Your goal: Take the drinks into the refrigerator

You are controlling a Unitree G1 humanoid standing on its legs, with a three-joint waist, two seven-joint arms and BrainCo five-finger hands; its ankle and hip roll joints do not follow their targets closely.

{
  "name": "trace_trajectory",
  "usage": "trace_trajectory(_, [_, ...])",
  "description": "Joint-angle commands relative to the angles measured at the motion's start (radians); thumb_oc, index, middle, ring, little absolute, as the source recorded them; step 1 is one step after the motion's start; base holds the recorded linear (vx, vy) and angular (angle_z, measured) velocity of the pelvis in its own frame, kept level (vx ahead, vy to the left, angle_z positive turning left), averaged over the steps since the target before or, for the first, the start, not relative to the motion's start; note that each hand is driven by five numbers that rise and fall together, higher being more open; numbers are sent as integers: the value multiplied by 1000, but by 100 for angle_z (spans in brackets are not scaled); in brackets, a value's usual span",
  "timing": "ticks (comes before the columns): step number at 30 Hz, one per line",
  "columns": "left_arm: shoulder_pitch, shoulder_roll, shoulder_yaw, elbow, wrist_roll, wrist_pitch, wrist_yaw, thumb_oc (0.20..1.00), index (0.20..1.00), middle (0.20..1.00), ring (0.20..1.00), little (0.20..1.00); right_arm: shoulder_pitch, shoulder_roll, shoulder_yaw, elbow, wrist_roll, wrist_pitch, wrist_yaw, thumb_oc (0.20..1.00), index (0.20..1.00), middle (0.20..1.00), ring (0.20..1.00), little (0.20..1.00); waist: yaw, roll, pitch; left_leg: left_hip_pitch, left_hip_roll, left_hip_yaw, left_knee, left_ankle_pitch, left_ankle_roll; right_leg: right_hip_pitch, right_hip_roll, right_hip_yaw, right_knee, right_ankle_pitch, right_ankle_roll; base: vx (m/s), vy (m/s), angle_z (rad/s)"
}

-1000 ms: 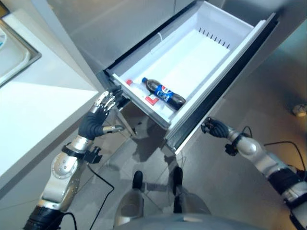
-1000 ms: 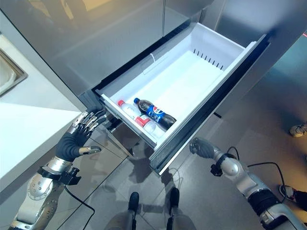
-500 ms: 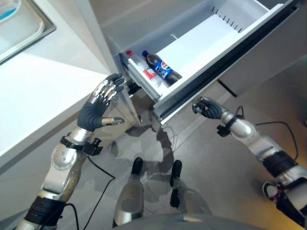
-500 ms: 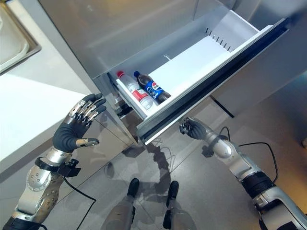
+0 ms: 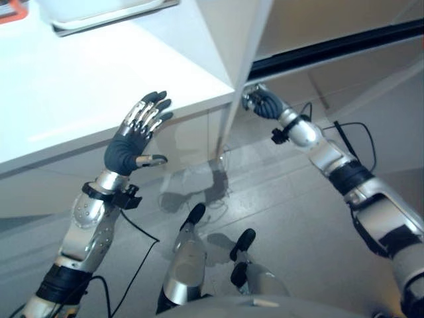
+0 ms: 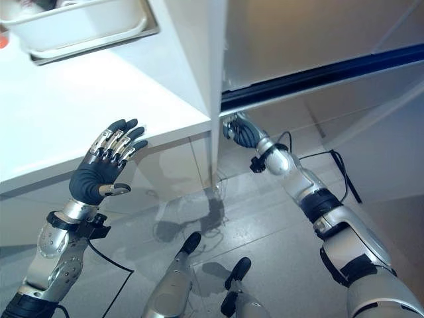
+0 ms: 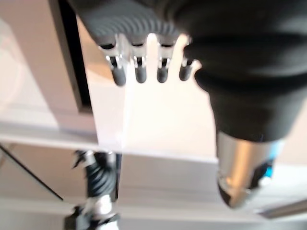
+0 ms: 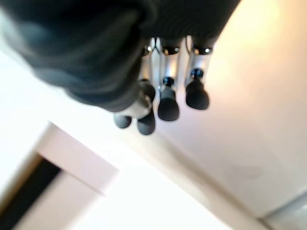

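- We take the white counter (image 5: 79,86) as our landmark; the refrigerator (image 6: 298,33) stands hard against its right end, its drawer not quite shut, with the dark top edge of its front still standing out.
- The right hand (image 5: 263,105) is just past the counter's corner, low on the refrigerator front and under that edge; its fingers (image 8: 165,103) are curled in and hold nothing; we judge that it is there to press the front home with the knuckles, though we cannot tell whether it touches.
- The left hand (image 5: 132,142) is raised in front of the counter's edge, palm turned away, fingers (image 7: 139,72) straight and spread, thumb out to the side; it carries nothing; we read it as held clear so that it stays out of the other arm's work.
- Neither hand has a drink; we judge the drinks to be inside the refrigerator, behind the nearly shut front, which would put the task near its end.
- A white basin (image 6: 79,26) sits on the counter's far side, well apart from both hands; it plays no part here.
- What remains, as we judge it, is to push the drawer the last bit home.
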Motion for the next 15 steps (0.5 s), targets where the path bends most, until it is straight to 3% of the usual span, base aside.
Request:
trace_trajectory(1, [3, 47, 19, -98, -6, -53, 2, 1000, 1000, 1000, 1000, 1000, -80, 48, -16, -57, 53, -38, -41, 200, 200, 200, 200, 200, 10, -60, -31, 32, -96, 66, -15, -27, 127, 28, -34, 33, 137, -130, 28, 15, 15, 7])
trace_trajectory(7, [13, 37, 25, -100, 31, -54, 21, 1000, 1000, 1000, 1000, 1000, 11, 45, -20, -119, 36, -39, -16, 200, 200, 200, 200, 200, -7, -57, -31, 40, -92, 78, -20, -30, 130, 22, -34, 45, 149, -133, 26, 1, 9, -1])
trace_trajectory(15, [32, 3, 35, -74, 87, -61, 58, 1000, 1000, 1000, 1000, 1000, 299, 91, -144, -191, 84, -67, -13, 200, 200, 200, 200, 200, -71, -36, -42, 49, -86, 105, -12, -38, 137, 18, -35, 66, 148, -123, 28, -15, 33, -11])
